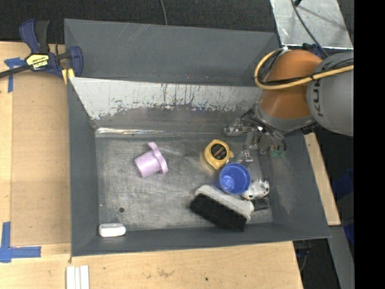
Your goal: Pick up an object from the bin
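Note:
My gripper (254, 138) hangs at the right back of the bin, under the arm's orange cover. It is just right of a small yellow tape measure (216, 153) and just behind a blue round cup (233, 178). Nothing shows held in it. A small white piece (259, 189) lies against the blue cup's right side. In front of the cup lies a black brush with a white back (221, 208).
A lilac plastic spool-shaped piece (150, 161) lies alone at the middle left of the bin floor. A white flat block (112, 230) sits in the front left corner. The arm and its cables come in over the right rim.

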Tool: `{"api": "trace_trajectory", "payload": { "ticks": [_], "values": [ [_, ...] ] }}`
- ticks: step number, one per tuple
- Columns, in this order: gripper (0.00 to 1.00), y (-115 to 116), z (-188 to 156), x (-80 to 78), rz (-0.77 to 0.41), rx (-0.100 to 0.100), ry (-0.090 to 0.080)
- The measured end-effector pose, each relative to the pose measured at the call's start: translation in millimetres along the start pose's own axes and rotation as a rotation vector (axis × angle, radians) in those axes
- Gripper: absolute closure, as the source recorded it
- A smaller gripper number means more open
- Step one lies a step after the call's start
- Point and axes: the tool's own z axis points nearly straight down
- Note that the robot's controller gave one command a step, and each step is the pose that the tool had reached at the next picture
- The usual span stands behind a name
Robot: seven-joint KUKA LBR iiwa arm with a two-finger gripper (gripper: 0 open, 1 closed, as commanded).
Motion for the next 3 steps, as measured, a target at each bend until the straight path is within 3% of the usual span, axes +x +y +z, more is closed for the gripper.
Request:
{"api": "trace_trajectory", "payload": {
  "ticks": [1, 2, 3],
  "values": [
    [0.00, 14.7, 1.4, -6.0, -0.093, 0.005, -0.007],
    [0.00, 43.5, 0.8, 12.1, -0.086, 0.005, -0.015],
    [1.00, 45.2, 0.7, -4.0, -0.152, 0.001, -0.008]
  ]
}}
